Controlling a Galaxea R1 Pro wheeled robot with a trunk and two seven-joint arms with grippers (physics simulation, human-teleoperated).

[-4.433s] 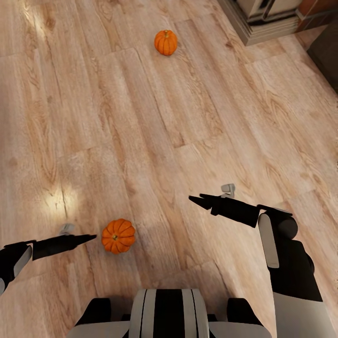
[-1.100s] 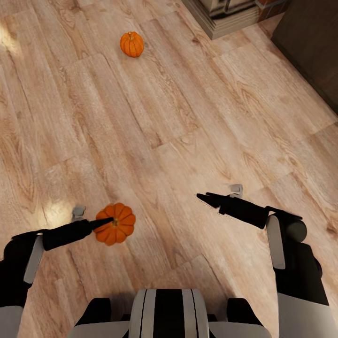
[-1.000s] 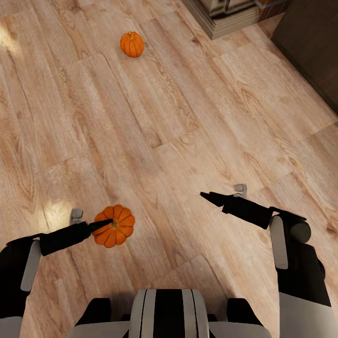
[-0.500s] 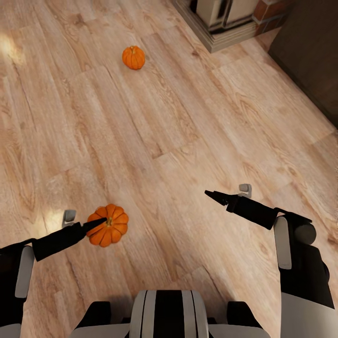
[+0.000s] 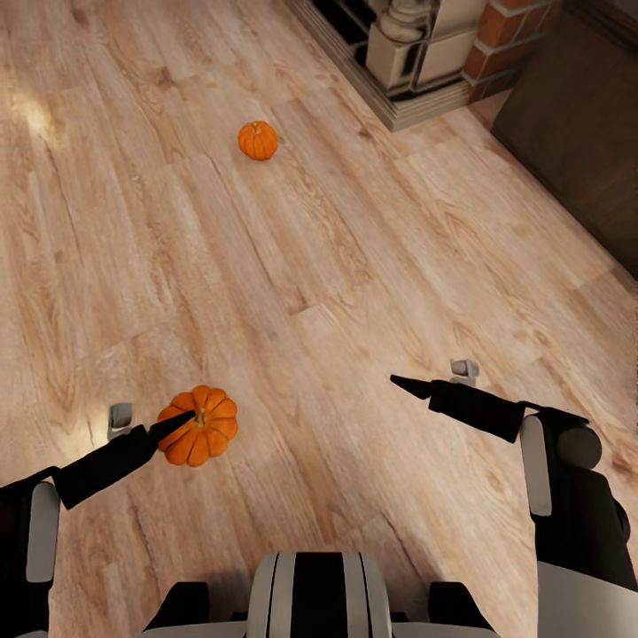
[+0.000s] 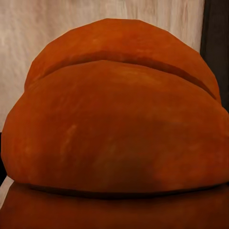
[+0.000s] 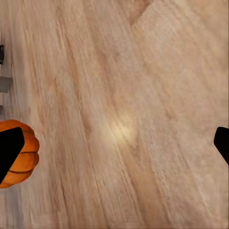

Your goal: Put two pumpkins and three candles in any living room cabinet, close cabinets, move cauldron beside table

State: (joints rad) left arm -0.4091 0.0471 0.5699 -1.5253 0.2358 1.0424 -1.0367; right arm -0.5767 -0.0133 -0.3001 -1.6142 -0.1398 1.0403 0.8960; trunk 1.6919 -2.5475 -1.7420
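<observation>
Pale wood flooring (image 5: 372, 266) runs across the whole head view, with a brick-and-stone fireplace (image 5: 416, 53) at the upper right and a dark cabinet (image 5: 576, 151) along the right edge. One pumpkin (image 5: 198, 424) sits at lower left, and the left gripper (image 5: 177, 422) has its dark tip laid against the fruit's near side; the left wrist view is close against orange rind, with a dark finger edge down one side, so the jaws seem set around it, though I cannot tell whether they are clamped or merely resting. The second pumpkin (image 5: 258, 140) lies well apart, in the upper middle, near the hearth. The right gripper (image 5: 404, 383) hangs over bare floor at right of centre, its fingers spread wide apart in its own view and holding nothing. The risk, as I judge it, is the round, ribbed skin: a shallow or off-centre pinch could let the near pumpkin squirt out and roll away across the smooth boards. Room to move is generous between the two pumpkins; the tight margins are the hearth step and the cabinet front on the right.
</observation>
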